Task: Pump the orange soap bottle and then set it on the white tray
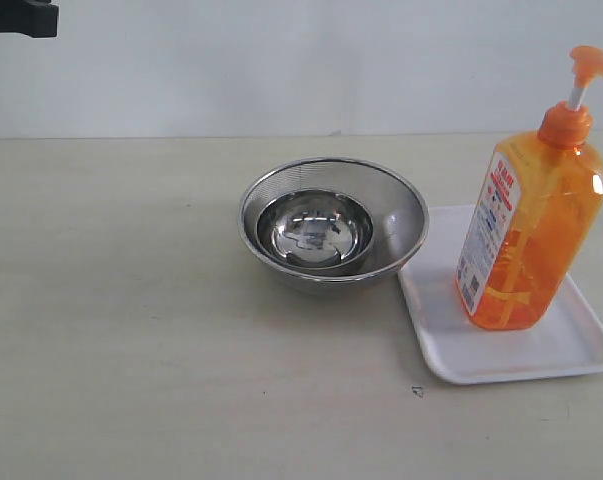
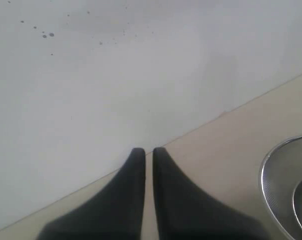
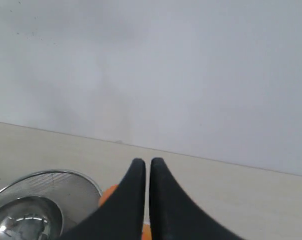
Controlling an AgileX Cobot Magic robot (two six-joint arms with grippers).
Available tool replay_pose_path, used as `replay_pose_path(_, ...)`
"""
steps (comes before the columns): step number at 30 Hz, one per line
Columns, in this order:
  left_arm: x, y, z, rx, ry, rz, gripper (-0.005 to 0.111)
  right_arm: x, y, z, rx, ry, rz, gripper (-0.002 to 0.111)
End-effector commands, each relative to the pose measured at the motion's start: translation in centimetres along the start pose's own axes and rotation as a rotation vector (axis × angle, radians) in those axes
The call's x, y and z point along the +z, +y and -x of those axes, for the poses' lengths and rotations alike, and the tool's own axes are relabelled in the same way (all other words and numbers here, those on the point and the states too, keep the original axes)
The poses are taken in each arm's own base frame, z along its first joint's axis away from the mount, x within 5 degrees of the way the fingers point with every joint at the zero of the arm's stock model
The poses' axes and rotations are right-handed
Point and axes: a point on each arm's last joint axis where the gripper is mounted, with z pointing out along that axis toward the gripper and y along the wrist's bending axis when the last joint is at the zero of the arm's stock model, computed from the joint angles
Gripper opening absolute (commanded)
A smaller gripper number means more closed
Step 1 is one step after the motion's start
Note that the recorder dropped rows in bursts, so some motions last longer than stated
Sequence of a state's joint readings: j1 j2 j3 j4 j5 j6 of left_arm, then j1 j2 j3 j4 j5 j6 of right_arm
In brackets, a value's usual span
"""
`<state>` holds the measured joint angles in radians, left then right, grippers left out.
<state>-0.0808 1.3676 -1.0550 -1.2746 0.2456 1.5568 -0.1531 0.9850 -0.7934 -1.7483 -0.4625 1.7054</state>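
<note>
Orange soap bottle [image 1: 526,240] upright on the white tray [image 1: 541,355]; left gripper [image 2: 148,152] and right gripper [image 3: 144,162] both closed on nothing
Exterior view: the bottle stands at the table's [image 1: 131,330] right side, unobstructed, while a steel mesh bowl [image 1: 401,215] with a smaller steel bowl [image 1: 316,228] nested inside sits just beside the tray, hiding its far left corner. Left wrist view: fingers pressed together, the mesh bowl's rim at the frame edge. Right wrist view: fingers together, a bit of orange behind them, beside the mesh bowl
</note>
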Motion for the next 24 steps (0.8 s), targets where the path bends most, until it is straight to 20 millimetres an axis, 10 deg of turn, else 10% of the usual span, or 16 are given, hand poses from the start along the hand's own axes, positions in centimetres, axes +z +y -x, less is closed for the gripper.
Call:
replay_pose_path(1, -0.1, -0.1, 0.0, -0.007, -0.003, -0.005, 0.005, -0.3, 1.2, -0.1, 0.012, -0.011, 0.033, 0.0)
replay_pose_path(24, -0.1, -0.1, 0.0, -0.007, -0.003, -0.003, 0.005, -5.8, 2.8, -7.6, 0.161, -0.022, -0.134, 0.0)
